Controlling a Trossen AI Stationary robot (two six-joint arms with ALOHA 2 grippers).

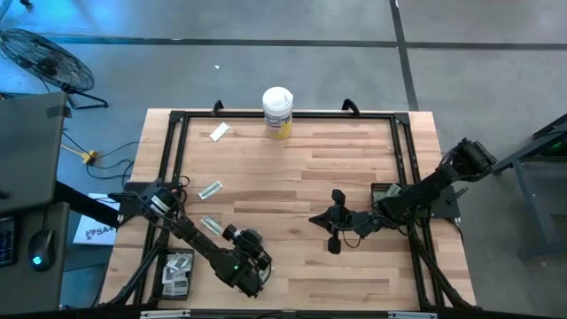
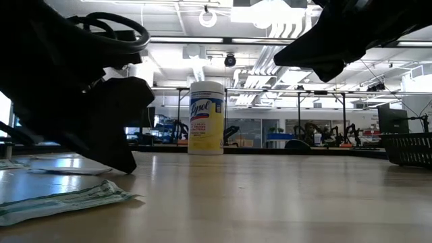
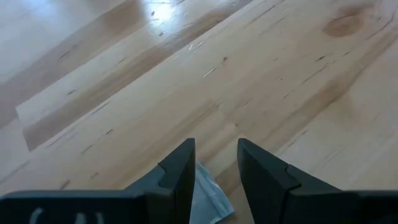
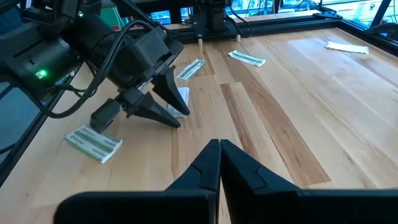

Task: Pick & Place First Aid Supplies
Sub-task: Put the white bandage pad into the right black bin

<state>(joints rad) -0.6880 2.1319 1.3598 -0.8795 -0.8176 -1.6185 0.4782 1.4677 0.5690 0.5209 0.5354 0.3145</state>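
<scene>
Two dark arms work over a pale wooden plank table [image 1: 301,168] edged by a black metal frame [image 1: 168,155]. Low near the front edge, the left gripper [image 3: 216,163] has its tips at the wood; its fingers [image 3: 180,171] stand slightly parted with a white flat packet [image 3: 208,198] showing between and beneath them, though whether they pinch it cannot be told. The right wrist view shows that same packet [image 4: 180,99] lying under the left gripper's tips, with a green-striped wrapper [image 4: 93,143] just beside them. The right gripper [image 4: 219,163] hovers over the middle of the table, clenched on nothing, well apart from every packet. Other narrow pale-green wrappers lie loose on the left half: one [image 1: 210,190] mid-left, one [image 1: 212,225] nearer the left arm, and a white one [image 1: 219,132] close to the back rail. A small black tray [image 1: 175,273] at the front-left corner holds several packets. A tall white canister with a yellow label [image 1: 277,111] stands upright at the back edge
</scene>
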